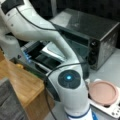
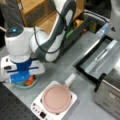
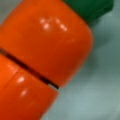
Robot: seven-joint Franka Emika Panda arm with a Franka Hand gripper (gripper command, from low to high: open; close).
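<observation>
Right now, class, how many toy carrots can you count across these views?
1. The toy carrot fills the wrist view; in a front view it lies in a teal bowl beneath the gripper, at that view's bottom left. More may be hidden there.

mock kitchen set up in a lab: grey worktop (image 2: pixel 62 70) bearing a toaster oven (image 1: pixel 100 37) with door (image 2: pixel 100 60) dropped open, a small white hotplate (image 2: pixel 53 103) under a pink pan (image 2: pixel 56 98), and wooden shelving (image 2: pixel 37 12) behind.

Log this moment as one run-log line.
gripper: low over teal bowl | toy carrot: in bowl, fills wrist view | pink pan: on white hotplate | oven door: open
</observation>
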